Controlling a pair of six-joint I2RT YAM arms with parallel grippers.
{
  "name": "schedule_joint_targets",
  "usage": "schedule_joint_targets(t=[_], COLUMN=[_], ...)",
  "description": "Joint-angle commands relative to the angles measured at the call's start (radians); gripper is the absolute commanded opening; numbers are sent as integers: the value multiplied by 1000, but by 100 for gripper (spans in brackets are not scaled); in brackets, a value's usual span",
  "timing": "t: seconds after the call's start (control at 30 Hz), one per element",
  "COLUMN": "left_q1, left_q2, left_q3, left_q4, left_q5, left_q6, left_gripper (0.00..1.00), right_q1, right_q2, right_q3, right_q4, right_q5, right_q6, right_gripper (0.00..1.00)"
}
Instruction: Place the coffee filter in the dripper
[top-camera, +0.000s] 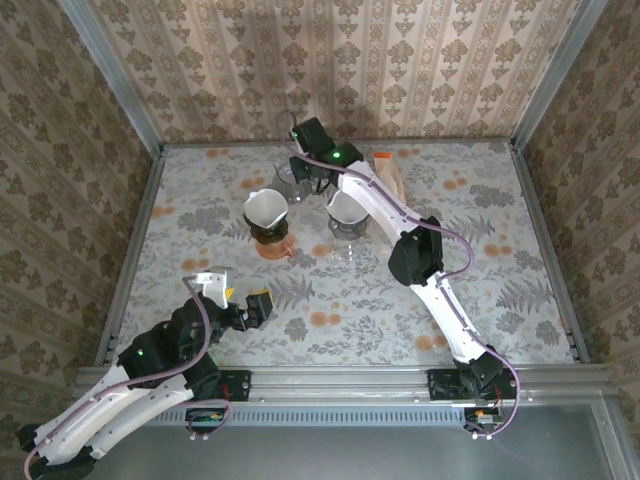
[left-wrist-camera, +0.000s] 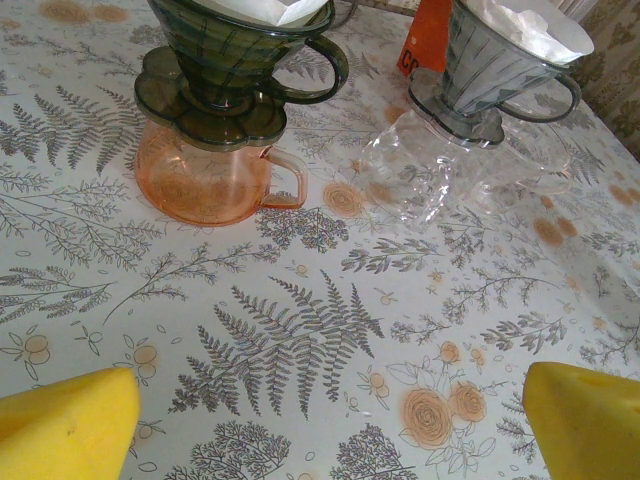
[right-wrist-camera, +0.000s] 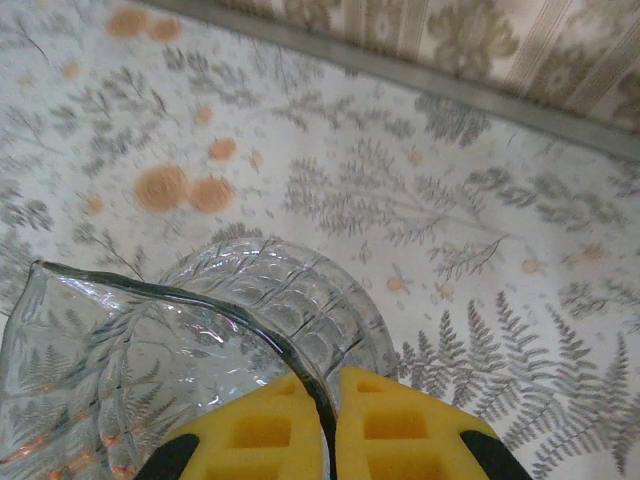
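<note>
The flower-and-fern printed table cover (left-wrist-camera: 300, 350) looks to me like smooth oilcloth with a soft sheen. The dark smoke-tinted dripper (left-wrist-camera: 225, 60) reads as glossy translucent plastic, and the translucent orange jug (left-wrist-camera: 205, 185) is just as shiny. The white coffee filter (left-wrist-camera: 275, 10) is matt, creased paper, as is the second white filter (left-wrist-camera: 540, 30). The clear faceted jug (left-wrist-camera: 420, 170) glints.

On my left gripper (left-wrist-camera: 320, 430) the yellow pads (left-wrist-camera: 65, 425) look matt and spongy. My right gripper (right-wrist-camera: 330, 430) has the same foam, moulded with square pockets. The clear ribbed dripper (right-wrist-camera: 200, 320) is glossy; glass or plastic, I cannot tell. The silver frame rail (top-camera: 340, 380) is matt metal.
</note>
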Motion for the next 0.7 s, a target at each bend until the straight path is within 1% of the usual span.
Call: schedule_joint_targets(t=[0.0,0.17,0.27,0.4,0.5,0.67], left_q1=[7,7,8,8,7,7], left_q2=[-1,-12,-12,-12,-12,-16], left_q3=[-7,-7,-6,-6,-7,-13], left_q4=[-1,11,17,24,41,67], left_q5=[1,7,8,7,15,29], left_q6=[-25,-20,-13,-9,-10,-12], left_gripper=[100,100,100,100,100,100], right_q1=[-4,-3,-4,20,38,100], right_q2=[-143,-285,-376,-533,-640,-895], right_q3=[-18,-155,-241,-420,-496,-795], right_q4=[71,129,126,164,117,138], right_q5=[22,25,13,9,7,21], right_q6=[-20,-28,-8,-16,4,51], right_gripper=[0,0,0,0,0,0])
